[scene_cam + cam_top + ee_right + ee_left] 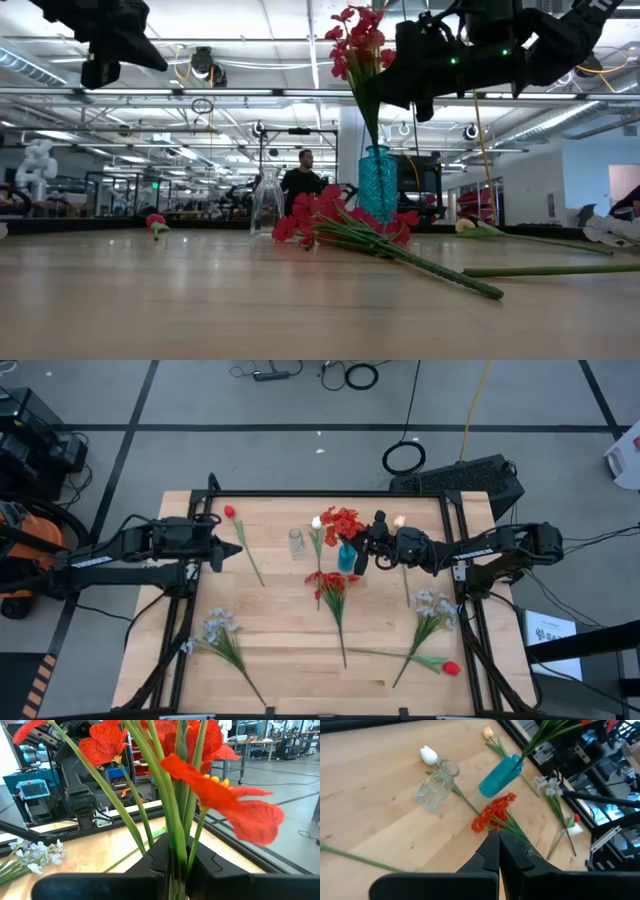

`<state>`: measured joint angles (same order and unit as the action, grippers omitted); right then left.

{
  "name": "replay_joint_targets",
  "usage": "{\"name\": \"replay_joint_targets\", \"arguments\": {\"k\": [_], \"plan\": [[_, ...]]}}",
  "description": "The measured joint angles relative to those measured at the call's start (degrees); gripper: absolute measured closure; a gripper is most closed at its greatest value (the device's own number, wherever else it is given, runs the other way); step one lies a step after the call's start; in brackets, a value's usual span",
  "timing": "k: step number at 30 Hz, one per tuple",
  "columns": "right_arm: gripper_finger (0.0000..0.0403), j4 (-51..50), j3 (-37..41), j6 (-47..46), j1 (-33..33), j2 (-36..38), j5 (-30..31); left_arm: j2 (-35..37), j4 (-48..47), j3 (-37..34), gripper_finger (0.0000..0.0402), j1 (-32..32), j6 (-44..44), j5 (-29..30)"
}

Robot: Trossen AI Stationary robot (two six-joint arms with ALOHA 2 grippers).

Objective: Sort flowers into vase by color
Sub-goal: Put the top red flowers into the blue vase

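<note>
A bunch of red blossoms (343,522) stands in the blue vase (347,556), seen too in the low view as the bunch (357,40) and vase (377,185). My right gripper (366,545) is shut on its stems just above the vase mouth. A clear glass vase (296,542) stands left of the blue one. A second red cluster (328,582) lies flat on the table in front of the vases. My left gripper (235,550) hovers shut over the table's left part, beside a red bud (229,512), touching nothing. My right gripper (175,857) pinches the bunch's green stems (174,837) between its two fingers, below the red blossoms. The fingers come level from the table's right, across the stems. The bunch stands nearly upright, its lower stems in the blue vase (377,185).
A white tulip (316,522) and a peach tulip (399,520) lie near the far edge. Lavender-white sprays lie at near left (218,625) and right (432,602). Another red bud (450,668) lies near right. A raised black frame (330,494) borders the table.
</note>
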<state>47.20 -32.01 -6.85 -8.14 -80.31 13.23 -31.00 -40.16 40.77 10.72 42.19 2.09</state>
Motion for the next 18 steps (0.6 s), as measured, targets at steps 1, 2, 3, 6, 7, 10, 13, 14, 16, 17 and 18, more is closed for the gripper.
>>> {"name": "replay_joint_targets", "arguments": {"k": [1, 2, 3, 6, 7, 10, 13, 14, 16, 17, 18], "plan": [[0.0369, -0.05, 0.0, -0.02, 0.0, 0.04, -0.08, -0.27, 0.04, 0.0, 0.04, -0.02, 0.0, 0.0], [0.0369, -0.42, 0.0, -0.18, 0.0, 0.26, -0.08, -0.51, 0.04, 0.0, 0.04, 0.0, 0.0, 0.0], [0.0369, -0.82, 0.0, -0.37, 0.0, 0.48, -0.1, -0.75, 0.04, 0.0, 0.04, 0.0, -0.01, 0.01], [0.0368, -3.46, -0.02, -0.95, 0.0, 1.51, -0.1, -1.23, 0.04, 0.0, 0.04, 0.0, -0.49, 0.07], [0.0365, -4.58, -0.02, -0.99, 0.0, 1.99, -0.1, -1.29, 0.05, 0.0, 0.04, 0.0, -0.5, 0.09], [0.0349, -7.8, -0.02, -1.06, 0.0, 3.75, -0.08, -1.29, 0.06, 0.0, 0.04, 0.0, -0.54, 0.13], [0.0323, -9.43, -0.02, -0.9, 0.0, 5.31, -0.08, -1.29, 0.11, 0.0, 0.04, 0.0, -1.02, 0.13], [0.0313, -9.84, -0.02, -0.56, 0.0, 5.76, -0.09, -1.29, 0.1, 0.0, 0.04, 0.0, -1.03, 0.13], [0.0296, -10.82, -0.04, -0.18, 0.0, 6.65, -0.08, -1.29, 0.11, 0.0, 0.04, 0.0, -1.05, 0.13], [0.0287, -11.9, -0.04, -0.16, 0.0, 7.23, -0.08, -1.29, 0.11, 0.0, 0.04, 0.0, -1.07, 0.13], [0.028, -13.45, -0.25, -0.16, 0.0, 7.76, -0.08, -1.29, 0.11, 0.0, 0.04, 0.0, -1.07, 0.13]]}}
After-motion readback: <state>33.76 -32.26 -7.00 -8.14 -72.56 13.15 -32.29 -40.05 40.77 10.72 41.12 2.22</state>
